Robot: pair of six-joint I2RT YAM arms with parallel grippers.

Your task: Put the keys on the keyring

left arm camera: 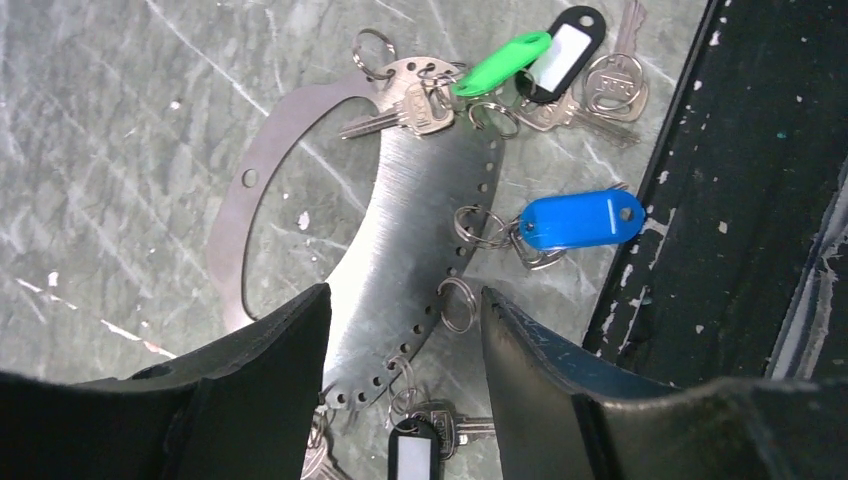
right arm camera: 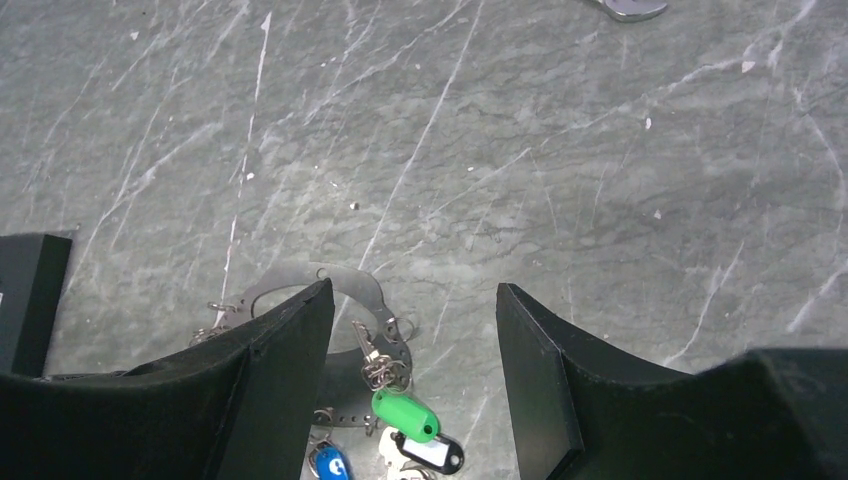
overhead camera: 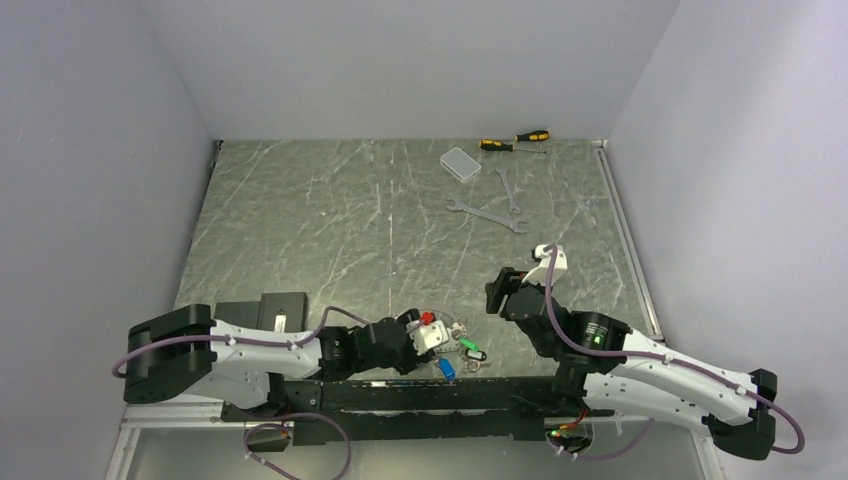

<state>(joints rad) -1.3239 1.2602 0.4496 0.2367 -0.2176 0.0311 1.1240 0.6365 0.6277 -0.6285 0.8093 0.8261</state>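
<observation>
The keyring [left arm camera: 400,250] is a flat silver crescent-shaped loop with a row of small holes, lying on the table near its front edge. Several keys lie around it on small split rings: a green-tagged one [left arm camera: 500,62], a black-tagged one [left arm camera: 565,45], a blue-tagged one [left arm camera: 580,220] and another black-tagged one [left arm camera: 413,455]. My left gripper [left arm camera: 405,300] is open, with its jaws on either side of the loop's wide part. My right gripper [right arm camera: 415,290] is open and empty, above and behind the keyring [right arm camera: 345,280] and the green tag [right arm camera: 405,415].
Two wrenches [overhead camera: 487,213], a clear plastic box [overhead camera: 460,162] and two screwdrivers [overhead camera: 515,140] lie at the back right. A black box [overhead camera: 275,308] sits by the left arm. The black base rail [left arm camera: 740,200] runs just beside the keys.
</observation>
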